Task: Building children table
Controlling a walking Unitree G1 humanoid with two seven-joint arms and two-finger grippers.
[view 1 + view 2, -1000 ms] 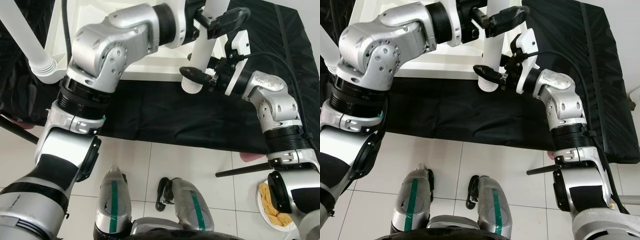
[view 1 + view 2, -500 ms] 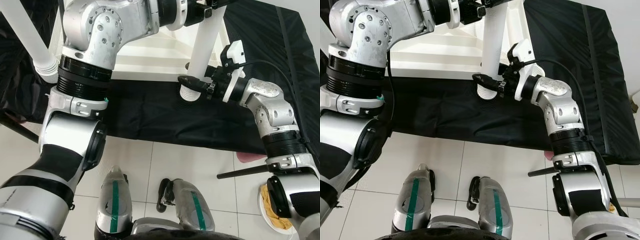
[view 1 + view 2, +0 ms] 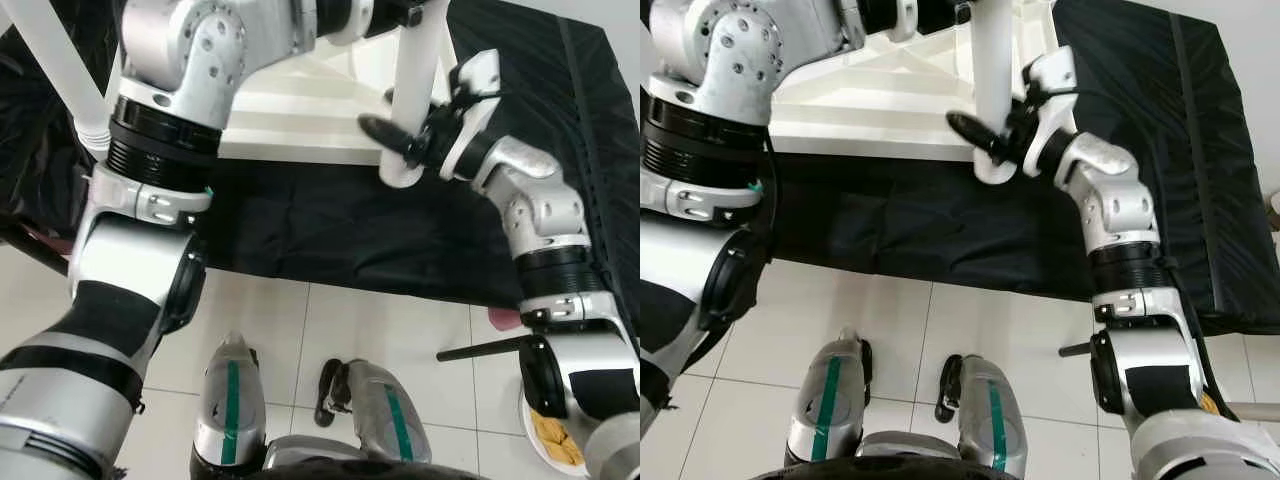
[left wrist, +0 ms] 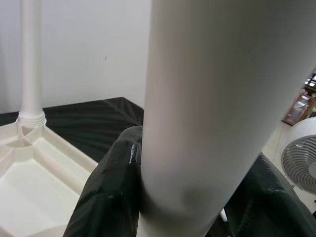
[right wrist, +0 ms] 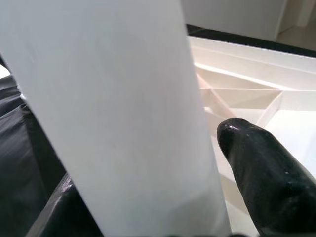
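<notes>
An upturned white table top (image 3: pixel 290 110) lies on a black mat. One white leg (image 3: pixel 60 70) stands at its left corner. A second white leg (image 3: pixel 418 80) is held nearly upright over the top's front edge. My right gripper (image 3: pixel 408 140) is open around it just above its ribbed lower end. My left gripper (image 4: pixel 187 197) is shut on the same leg higher up, at the picture's top edge. In the right wrist view one black finger (image 5: pixel 266 182) stands clear of the leg (image 5: pixel 118 123), with the top's ribbed underside (image 5: pixel 247 98) behind.
The black mat (image 3: pixel 330 230) covers a table ahead. White tiles (image 3: pixel 300 330) lie between it and my feet. A black rod (image 3: pixel 480 347) and a plate with something yellow (image 3: pixel 550 430) lie at the right. A fan (image 4: pixel 301 168) stands farther off.
The held leg has swung more upright and its lower end has shifted right, toward the table top. My left gripper has climbed to the top edge of the picture.
</notes>
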